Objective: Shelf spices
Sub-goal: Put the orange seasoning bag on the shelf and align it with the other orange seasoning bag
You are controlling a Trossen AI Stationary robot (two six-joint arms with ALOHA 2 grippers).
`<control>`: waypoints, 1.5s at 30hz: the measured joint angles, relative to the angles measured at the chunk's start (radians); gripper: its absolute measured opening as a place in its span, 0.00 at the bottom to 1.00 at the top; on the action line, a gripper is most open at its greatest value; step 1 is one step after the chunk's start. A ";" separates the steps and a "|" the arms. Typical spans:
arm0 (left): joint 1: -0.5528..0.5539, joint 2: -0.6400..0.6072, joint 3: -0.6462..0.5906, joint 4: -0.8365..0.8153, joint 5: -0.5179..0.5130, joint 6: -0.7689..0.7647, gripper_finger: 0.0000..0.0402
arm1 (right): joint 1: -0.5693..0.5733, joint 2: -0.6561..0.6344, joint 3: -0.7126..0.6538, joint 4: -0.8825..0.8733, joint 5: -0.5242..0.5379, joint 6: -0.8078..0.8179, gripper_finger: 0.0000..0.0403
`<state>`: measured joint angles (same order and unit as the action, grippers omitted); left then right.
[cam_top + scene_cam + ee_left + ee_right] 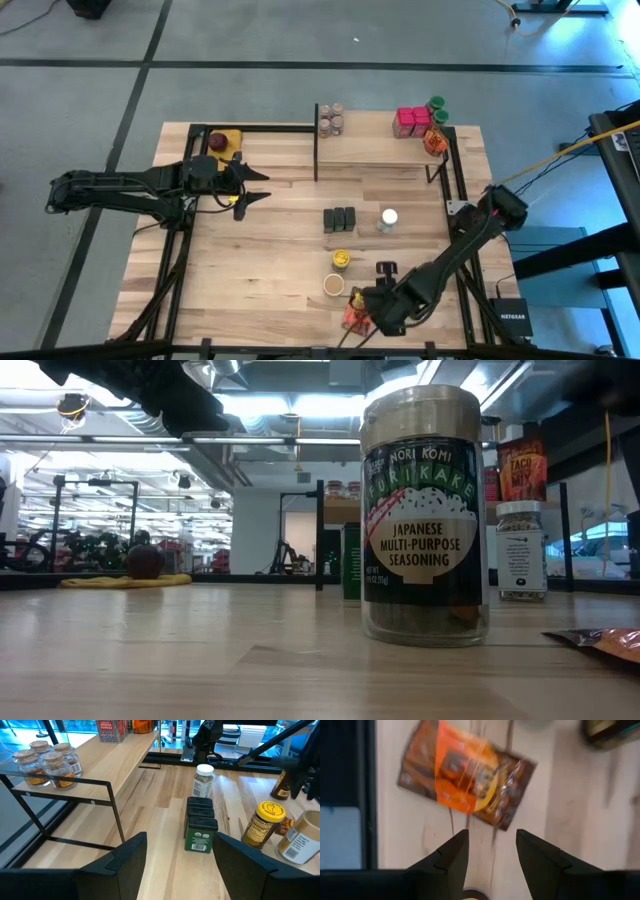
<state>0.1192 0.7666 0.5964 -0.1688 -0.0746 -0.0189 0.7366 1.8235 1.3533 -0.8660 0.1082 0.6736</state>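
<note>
Right pincer [491,851] hovers open and empty right over the orange packet [465,775] at the surface's near edge; the packet lies slantwise to the jaws, far from the left arm.

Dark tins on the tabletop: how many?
3. The dark tins stand side by side in one tight row mid-table, beside the white-lidded jar: left tin, middle tin, right tin. None seem hidden.
</note>
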 joint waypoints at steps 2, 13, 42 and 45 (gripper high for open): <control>0.000 0.000 0.000 0.000 0.000 0.001 0.55 | 0.001 0.040 0.000 0.006 -0.014 -0.018 0.42; 0.000 0.000 0.000 0.000 0.000 0.001 0.55 | 0.010 0.167 0.000 0.057 -0.022 -0.208 0.42; 0.000 0.000 0.000 0.002 0.000 0.003 0.55 | -0.028 0.269 0.008 0.168 0.013 -0.416 0.05; 0.000 0.000 0.000 0.001 0.000 0.003 0.55 | -0.029 0.269 0.008 0.167 0.014 -0.408 0.09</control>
<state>0.1192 0.7662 0.5961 -0.1679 -0.0746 -0.0160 0.7074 2.0922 1.3617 -0.6987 0.1222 0.2653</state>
